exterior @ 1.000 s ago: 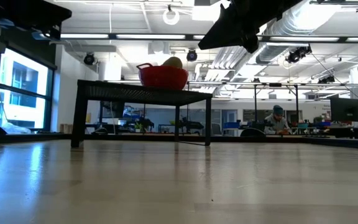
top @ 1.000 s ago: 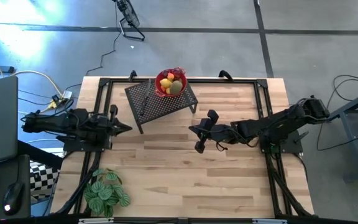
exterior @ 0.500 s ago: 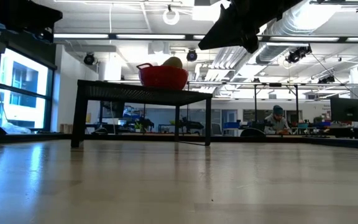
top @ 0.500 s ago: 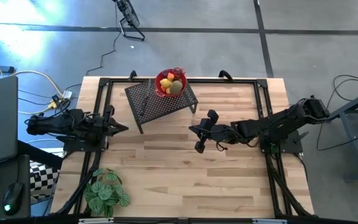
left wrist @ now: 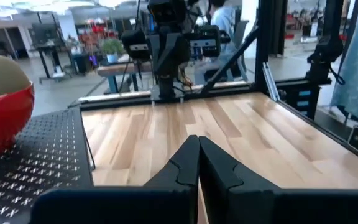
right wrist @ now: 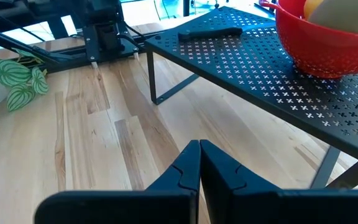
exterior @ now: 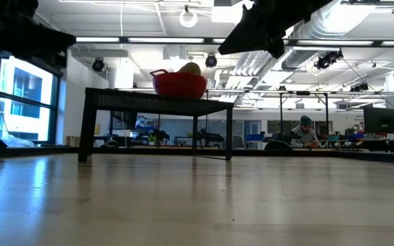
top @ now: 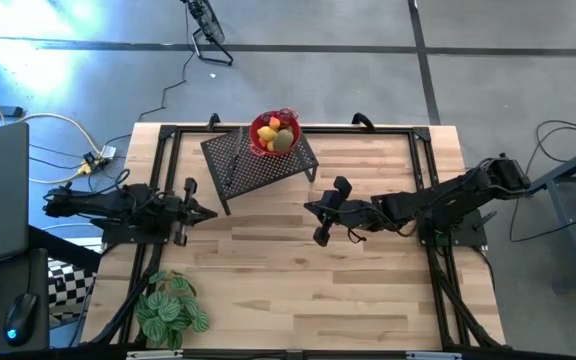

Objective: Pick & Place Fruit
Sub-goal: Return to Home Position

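The fruit, yellow, orange and olive-green pieces, lies heaped in a red mesh bowl. The bowl stands on a black perforated stand at the table's far middle. From table height one rounded fruit shows above the bowl's rim. My left gripper is shut and level at the left edge, short of the stand; its shut tips point across the table. My right gripper hangs shut over mid-table, right of the stand, its tips slanting down toward the bare wood on the near side of the stand.
A green leafy plant lies at the near left corner. Black frame rails run along the table's sides. A dark flat piece lies on the stand's top. Bare wood spreads over the near half. A person sits far behind.
My left gripper has come down at the left edge, staying shut and level. My right arm, the bowl and the fruit have kept still.
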